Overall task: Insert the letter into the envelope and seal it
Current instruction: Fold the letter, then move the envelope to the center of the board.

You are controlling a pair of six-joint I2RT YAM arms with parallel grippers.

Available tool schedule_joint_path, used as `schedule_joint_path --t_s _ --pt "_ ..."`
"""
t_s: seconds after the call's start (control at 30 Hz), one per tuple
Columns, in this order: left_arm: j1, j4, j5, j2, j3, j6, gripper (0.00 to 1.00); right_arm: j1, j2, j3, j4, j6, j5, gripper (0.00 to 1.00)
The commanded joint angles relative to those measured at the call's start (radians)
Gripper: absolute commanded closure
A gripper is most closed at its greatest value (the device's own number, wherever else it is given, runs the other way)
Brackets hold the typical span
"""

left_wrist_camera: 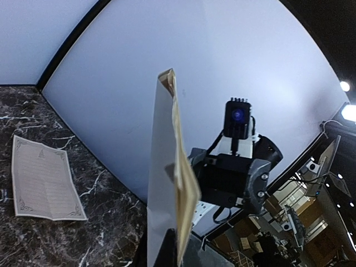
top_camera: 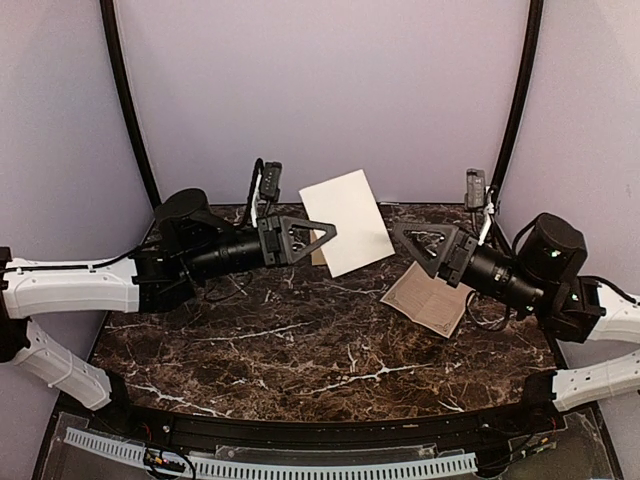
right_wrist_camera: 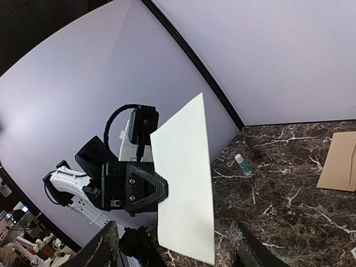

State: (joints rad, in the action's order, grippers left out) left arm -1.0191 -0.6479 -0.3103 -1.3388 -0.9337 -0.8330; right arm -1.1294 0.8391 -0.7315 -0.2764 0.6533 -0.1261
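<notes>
Dark marble table (top_camera: 300,340) white-veined, bordered beige letter (top_camera: 428,298), brown envelope (right_wrist_camera: 336,161), seemingly cream sheet (top_camera: 345,222)

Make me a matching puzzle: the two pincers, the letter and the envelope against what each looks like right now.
1 left pincer
2 right pincer
3 letter
4 envelope

A open, empty
B flat on the table, bordered side up
C shut on a raised pale sheet
D plain brown, flat on the table

Pairs: 1-C, 2-A, 3-B, 4-D
</notes>
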Motion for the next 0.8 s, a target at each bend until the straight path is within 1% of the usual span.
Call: schedule_joint_path --t_s 0.0,0.03,0.07,0.1,0.13,0.17,0.2,0.23,0.27,0.3,0.33,0.37,0.43,0.5,0.6,0.67,0.77 --pt "0.124 0.327 -0.149 0.063 -0.062 0.095 1.00 0.005 -0.033 -0.063 0.173 -0.015 -0.115 0.31" --pt "0.165 0.372 -0.186 0.067 -0.085 0.143 1.00 0.004 -0.034 -0.078 0.214 -0.019 -0.136 0.28" --pt "0.211 0.456 -0.227 0.067 -0.095 0.185 1.00 0.003 -0.031 -0.091 0.252 -0.021 -0.155 0.26" --pt "0.239 0.491 -0.250 0.066 -0.112 0.205 1.00 0.004 -0.028 -0.106 0.286 -0.025 -0.174 0.24" --pt "0.297 0.543 -0.305 0.065 -0.116 0.236 1.00 0.005 -0.020 -0.121 0.328 -0.028 -0.191 0.21" --pt "0.327 0.560 -0.331 0.063 -0.120 0.250 1.00 0.006 -0.008 -0.137 0.364 -0.029 -0.209 0.17" --pt "0.385 0.585 -0.380 0.061 -0.120 0.281 1.00 0.007 0.009 -0.157 0.425 -0.020 -0.240 0.12" --pt "0.412 0.594 -0.402 0.056 -0.121 0.298 1.00 0.013 0.035 -0.180 0.483 -0.003 -0.289 0.09" --pt "0.465 0.605 -0.438 0.052 -0.119 0.330 1.00 0.023 0.066 -0.208 0.543 0.022 -0.321 0.07" --pt "0.487 0.604 -0.455 0.045 -0.112 0.344 1.00 0.040 0.102 -0.240 0.607 0.045 -0.336 0.07" --pt "0.534 0.587 -0.488 0.041 -0.105 0.363 1.00 0.061 0.140 -0.269 0.652 0.059 -0.331 0.07" --pt "0.556 0.569 -0.504 0.034 -0.083 0.368 1.00 0.082 0.181 -0.291 0.677 0.062 -0.312 0.07" --pt "0.615 0.462 -0.541 0.026 -0.033 0.365 1.00 0.118 0.250 -0.320 0.678 0.056 -0.267 0.07" --pt "0.661 0.390 -0.565 0.020 0.017 0.359 1.00 0.152 0.309 -0.324 0.625 0.041 -0.198 0.07" --pt "0.711 0.356 -0.564 0.009 0.064 0.402 1.00 0.208 0.410 -0.339 0.560 0.031 -0.094 0.08" --pt "0.736 0.356 -0.568 0.001 0.073 0.411 1.00 0.243 0.477 -0.362 0.547 0.024 -0.052 0.09" --pt "0.773 0.313 -0.613 -0.005 0.079 0.353 1.00 0.289 0.569 -0.395 0.536 0.002 -0.017 0.10"
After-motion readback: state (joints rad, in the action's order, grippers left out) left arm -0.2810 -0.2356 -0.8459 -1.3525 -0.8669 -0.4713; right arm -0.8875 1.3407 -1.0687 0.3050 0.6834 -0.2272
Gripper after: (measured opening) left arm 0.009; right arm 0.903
